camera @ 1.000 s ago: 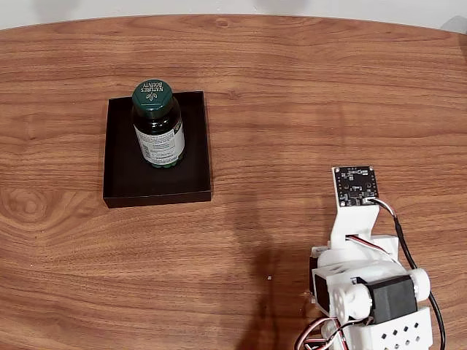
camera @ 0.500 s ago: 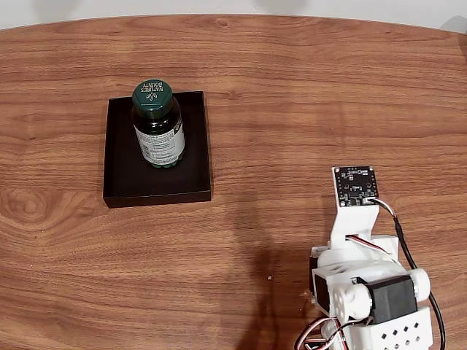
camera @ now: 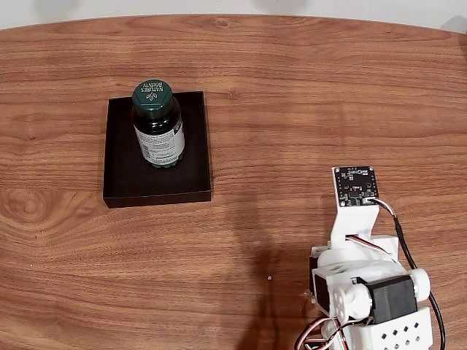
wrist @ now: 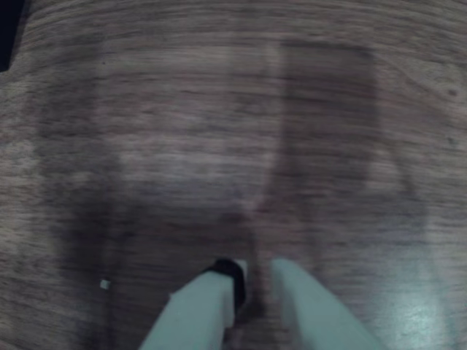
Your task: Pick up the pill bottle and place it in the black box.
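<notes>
The pill bottle point(camera: 157, 125), dark amber with a green cap and a white-green label, stands upright inside the black box point(camera: 124, 179) at the left of the table in the fixed view. The white arm point(camera: 365, 284) is folded at the lower right, far from the box. In the wrist view my gripper point(wrist: 257, 273) points at bare wood with its two pale fingers close together and nothing between them. A dark corner of the black box point(wrist: 6, 33) shows at the top left of that view.
The wooden table point(camera: 306, 109) lies bare between the arm and the box. The wrist camera's circuit board point(camera: 355, 186) sits on top of the folded arm. A tiny white speck point(camera: 269, 277) lies on the wood near the arm's base.
</notes>
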